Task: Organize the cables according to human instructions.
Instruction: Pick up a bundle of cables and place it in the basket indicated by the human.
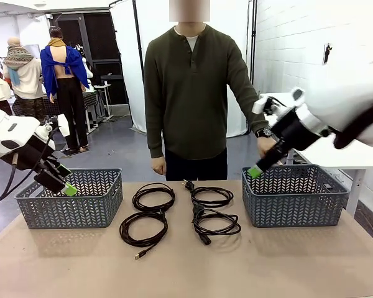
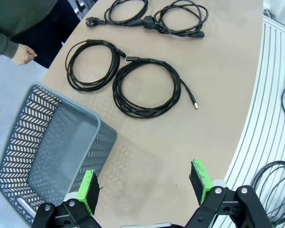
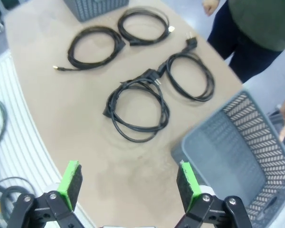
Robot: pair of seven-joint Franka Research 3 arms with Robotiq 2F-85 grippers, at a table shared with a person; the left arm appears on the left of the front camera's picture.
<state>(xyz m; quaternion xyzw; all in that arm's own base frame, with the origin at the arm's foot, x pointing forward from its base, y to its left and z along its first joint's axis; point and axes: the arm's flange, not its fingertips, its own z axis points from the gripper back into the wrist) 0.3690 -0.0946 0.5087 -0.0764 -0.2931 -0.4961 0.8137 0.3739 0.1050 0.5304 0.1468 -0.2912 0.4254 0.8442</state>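
Several coiled black cables lie in the middle of the tan table: two on the left (image 1: pixel 153 197) (image 1: pixel 143 226) and two on the right (image 1: pixel 210 195) (image 1: pixel 214 223). The human (image 1: pixel 189 93) stands at the far side, one hand (image 1: pixel 265 146) held near the right basket. My left gripper (image 1: pixel 65 180) hovers open over the left basket with nothing between its green pads (image 2: pixel 89 190). My right gripper (image 1: pixel 255 172) hangs open and empty above the right basket's near-left corner. The left wrist view shows the coils (image 2: pixel 147 88) ahead; the right wrist view shows them (image 3: pixel 137 109) too.
A grey lattice basket (image 1: pixel 71 198) stands at the table's left and a matching one (image 1: pixel 293 195) at the right; both look empty. They also show below my grippers as basket (image 2: pixel 52 152) and basket (image 3: pixel 237 147). Bare tabletop (image 1: pixel 186 267) lies in front of the cables.
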